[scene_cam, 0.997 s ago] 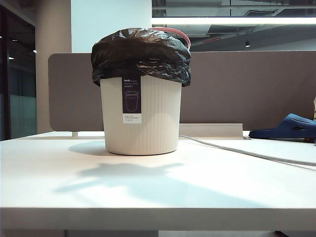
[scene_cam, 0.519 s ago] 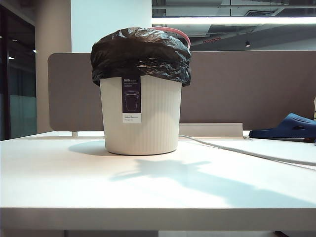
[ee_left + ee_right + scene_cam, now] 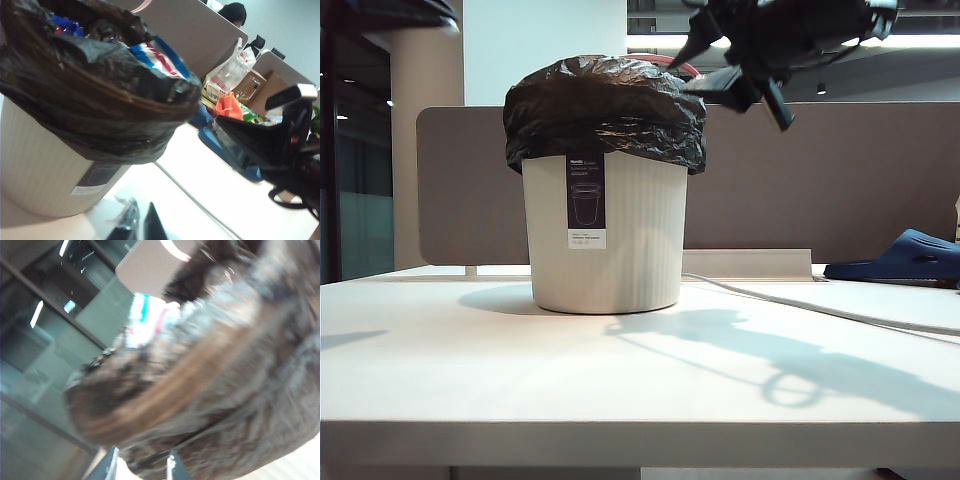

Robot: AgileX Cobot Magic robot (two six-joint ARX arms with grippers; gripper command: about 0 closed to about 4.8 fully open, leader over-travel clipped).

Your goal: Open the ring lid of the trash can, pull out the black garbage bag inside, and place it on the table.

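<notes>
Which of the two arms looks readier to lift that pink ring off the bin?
Probably the right. Its tool hangs beside the bin's top edge, close to the pink ring lid above the black garbage bag. The left tool sits about as high, beside the trash can.

A grey-brown partition panel (image 3: 820, 180) stands behind the desk, below a white pillar (image 3: 545, 30), a ceiling light strip (image 3: 650, 42), and possibly dark windows at left.

The exterior camera sat low at the table (image 3: 620, 400) edge, facing the trash can (image 3: 620, 250) level-on. Both wrist cameras looked closely at its bag-covered rim from opposite sides.
</notes>
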